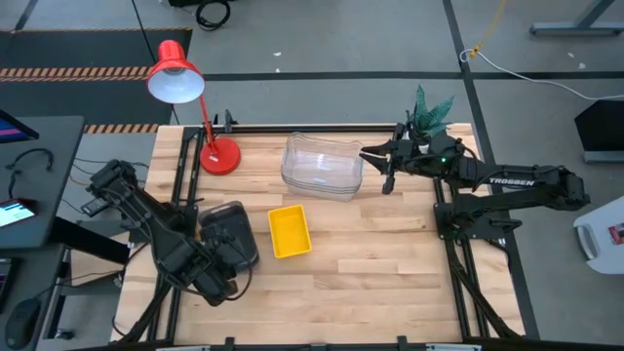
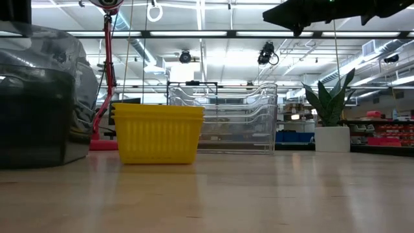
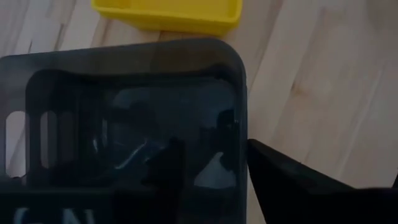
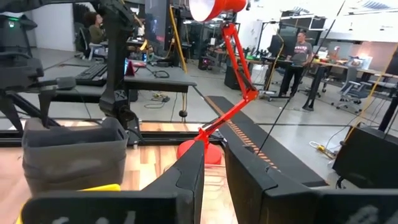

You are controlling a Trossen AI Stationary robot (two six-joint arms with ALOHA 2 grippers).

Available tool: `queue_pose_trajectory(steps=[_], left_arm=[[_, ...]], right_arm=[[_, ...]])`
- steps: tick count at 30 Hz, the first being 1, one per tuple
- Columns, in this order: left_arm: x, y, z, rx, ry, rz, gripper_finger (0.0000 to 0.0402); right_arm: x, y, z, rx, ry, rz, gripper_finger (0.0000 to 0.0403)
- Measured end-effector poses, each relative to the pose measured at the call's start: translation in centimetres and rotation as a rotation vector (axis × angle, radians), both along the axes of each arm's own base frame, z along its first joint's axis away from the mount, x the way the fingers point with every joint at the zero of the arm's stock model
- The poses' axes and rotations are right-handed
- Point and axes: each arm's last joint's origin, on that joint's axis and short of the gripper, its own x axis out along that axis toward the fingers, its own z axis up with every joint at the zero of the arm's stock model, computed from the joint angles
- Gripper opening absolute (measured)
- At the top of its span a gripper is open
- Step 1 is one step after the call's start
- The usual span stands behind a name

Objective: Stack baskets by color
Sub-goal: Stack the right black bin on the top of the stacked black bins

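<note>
From above, the grey baskets [image 1: 230, 232] sit stacked at the table's left, long axis running front to back, the left gripper [image 1: 226, 261] over their near end; the yellow baskets [image 1: 290, 231] lie just beside them, the clear baskets [image 1: 322, 164] farther back; the right gripper [image 1: 375, 156] hovers beside the clear ones; in the left wrist view one finger [image 3: 292, 186] stands outside the grey wall, spread, gripping nothing; in the right wrist view its fingers [image 4: 186, 174] stand slightly apart, empty.

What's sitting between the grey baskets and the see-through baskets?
The yellow baskets sit roughly between the grey baskets and the clear baskets, seen from above.

Bright yellow baskets [image 1: 290, 231], smoky dark grey baskets [image 1: 229, 234] and clear baskets [image 1: 322, 166] sit on a pale wood-grain worktop [image 1: 370, 263], beside a red lamp [image 1: 185, 97] and green plant [image 1: 429, 107].
</note>
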Motion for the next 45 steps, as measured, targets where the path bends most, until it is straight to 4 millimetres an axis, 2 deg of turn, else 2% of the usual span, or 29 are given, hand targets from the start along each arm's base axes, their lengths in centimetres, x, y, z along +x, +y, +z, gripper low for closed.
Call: queue_pose_trajectory(steps=[12, 20, 28, 34, 40, 45], left_arm=[[-0.2, 0.3, 0.2, 0.013, -0.006, 0.031, 0.0188], [-0.2, 0.6, 0.1, 0.025, 0.010, 0.045, 0.0188], [0.0, 2.0, 1.5, 0.231, -0.185, 0.006, 0.0166], [-0.2, 4.2, 3.3, 0.230, -0.264, 0.052, 0.0143], [-1.2, 5.8, 3.3, 0.143, -0.133, 0.178, 0.0120], [-1.4, 6.7, 1.2, 0.108, -0.009, 0.298, 0.0107]], right_arm=[[-0.2, 0.1, 0.0, -0.005, 0.019, 0.008, 0.0071], [-1.5, 0.4, 0.3, -0.001, 0.045, 0.016, 0.0071], [-3.5, 1.0, 0.2, 0.005, 0.110, 0.017, 0.0071], [-5.0, 1.4, -0.8, 0.058, 0.156, 0.014, 0.0071], [-6.4, 1.6, -2.6, 0.063, 0.142, -0.029, 0.0071], [-7.2, 1.8, -3.1, 0.057, 0.119, -0.039, 0.0071]])
